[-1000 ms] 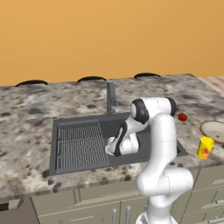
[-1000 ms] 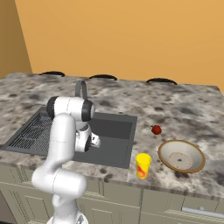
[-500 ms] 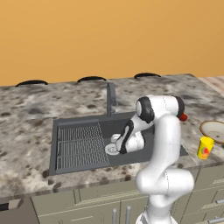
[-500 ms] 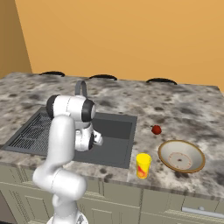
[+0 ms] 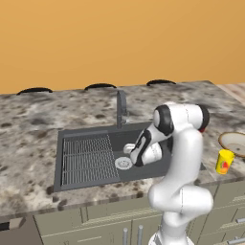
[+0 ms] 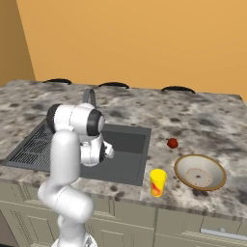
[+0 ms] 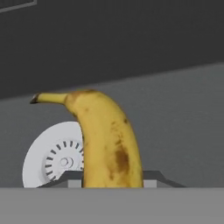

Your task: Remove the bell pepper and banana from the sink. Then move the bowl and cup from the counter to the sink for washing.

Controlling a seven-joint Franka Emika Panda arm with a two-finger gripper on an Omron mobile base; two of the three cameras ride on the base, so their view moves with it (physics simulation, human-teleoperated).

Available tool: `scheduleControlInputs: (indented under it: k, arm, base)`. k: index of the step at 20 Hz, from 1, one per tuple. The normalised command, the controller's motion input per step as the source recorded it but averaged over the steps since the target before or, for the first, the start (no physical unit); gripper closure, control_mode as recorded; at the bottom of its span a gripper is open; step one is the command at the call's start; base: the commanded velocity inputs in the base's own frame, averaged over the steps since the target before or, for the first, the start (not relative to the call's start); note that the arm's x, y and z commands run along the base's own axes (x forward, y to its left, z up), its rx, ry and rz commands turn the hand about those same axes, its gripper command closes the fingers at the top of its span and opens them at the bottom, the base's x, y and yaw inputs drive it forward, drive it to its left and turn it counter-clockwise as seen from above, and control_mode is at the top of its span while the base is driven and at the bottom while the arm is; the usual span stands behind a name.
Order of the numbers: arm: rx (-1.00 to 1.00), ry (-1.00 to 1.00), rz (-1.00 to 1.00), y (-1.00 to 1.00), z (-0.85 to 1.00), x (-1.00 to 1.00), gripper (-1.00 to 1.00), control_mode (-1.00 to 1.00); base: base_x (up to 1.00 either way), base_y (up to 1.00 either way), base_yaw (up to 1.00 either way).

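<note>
Granite desk (image 6: 202, 120) under an orange wall; we log the end effector (image 5: 135, 158) low inside the sink (image 5: 91, 165).
Banana (image 7: 109, 144) rises between the fingers, clenched there, long axis running up the hand view, stem tip hooking left, above the white drain (image 7: 54, 157). Arm folds down over the basin from its elbow. Bell pepper (image 6: 172, 143), cup (image 6: 157, 182) and bowl (image 6: 200, 172) sit on the desk.

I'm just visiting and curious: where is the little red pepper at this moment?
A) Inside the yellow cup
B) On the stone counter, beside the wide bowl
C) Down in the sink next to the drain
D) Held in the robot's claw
B. The bell pepper sits on the speckled counter just left of the bowl, outside the sink.
</note>
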Motion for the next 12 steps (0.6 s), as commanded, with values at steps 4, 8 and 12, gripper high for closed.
scheduleControlInputs:
  k: [4,8,12]
  arm:
    - [0.00,0.08,0.00,-0.17,0.34,-0.01,1.00,-1.00]
    - [0.00,0.13,0.01,-0.20,0.36,0.00,1.00,-1.00]
    - [0.00,0.15,0.05,-0.25,0.35,0.00,1.00,-1.00]
  base:
    - [0.00,0.00,0.00]
    - [0.00,0.00,0.00]
    - [0.00,0.00,0.00]
